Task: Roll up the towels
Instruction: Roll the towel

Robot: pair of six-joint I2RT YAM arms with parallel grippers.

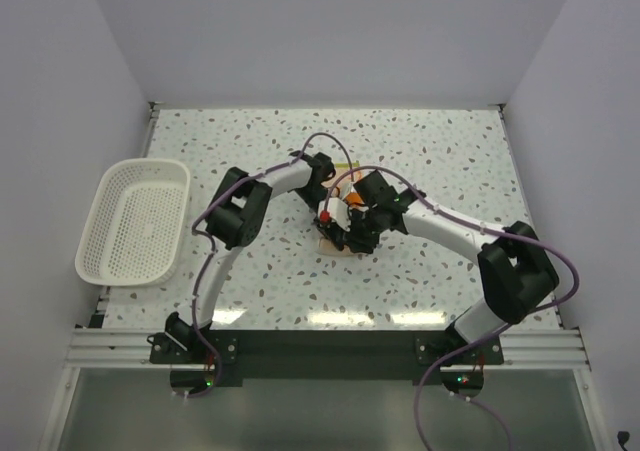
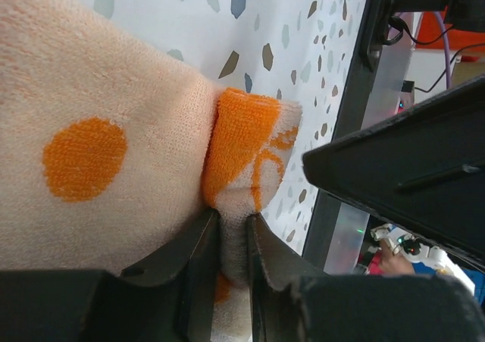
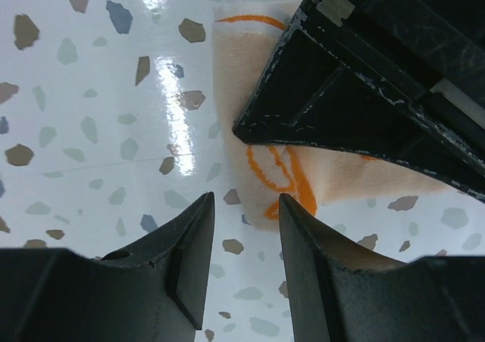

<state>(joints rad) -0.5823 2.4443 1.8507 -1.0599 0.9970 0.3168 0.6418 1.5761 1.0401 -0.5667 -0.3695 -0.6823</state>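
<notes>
A peach and cream towel (image 2: pixel 114 130) with orange dots and swirls lies at the middle of the table. Its edge is folded into a small orange-marked roll (image 2: pixel 250 149). My left gripper (image 2: pixel 233 219) is shut on that folded edge, the cloth pinched between both fingers. In the top view the towel (image 1: pixel 330 241) is mostly hidden under both grippers. My right gripper (image 3: pixel 244 205) hovers open at the towel's corner (image 3: pixel 276 179), with the corner partly between its fingers. The left gripper's black body (image 3: pixel 364 92) covers most of the cloth in the right wrist view.
A white mesh basket (image 1: pixel 135 221) stands at the left edge of the table. Both arms meet over the middle, the left gripper (image 1: pixel 335 216) close beside the right gripper (image 1: pixel 362 231). The speckled tabletop (image 1: pixel 430 151) runs to white walls.
</notes>
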